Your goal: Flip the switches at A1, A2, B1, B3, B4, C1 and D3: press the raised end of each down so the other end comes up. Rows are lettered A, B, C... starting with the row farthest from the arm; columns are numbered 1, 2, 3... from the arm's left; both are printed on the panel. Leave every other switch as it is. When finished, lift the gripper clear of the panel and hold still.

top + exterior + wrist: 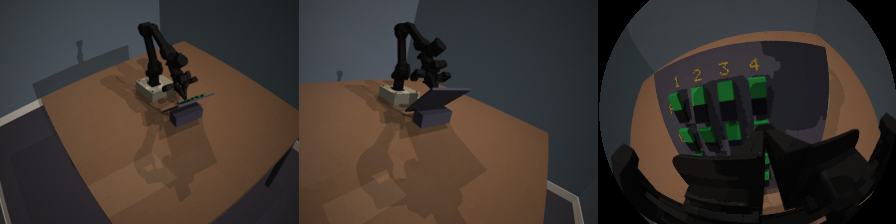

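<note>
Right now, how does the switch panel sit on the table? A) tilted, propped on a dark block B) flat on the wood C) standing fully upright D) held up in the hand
A: in the exterior view the panel slopes up from the table, resting on a dark block, while the shut hand holds nothing.

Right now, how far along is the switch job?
Done: cannot tell; no view shows clearly which switch ends are up in the nearer rows. In hand: the gripper is shut, holds nothing, and is low over the panel, hiding its nearer rows below the printed column numbers. Left: any remaining flips, then lifting clear and holding still.
</note>
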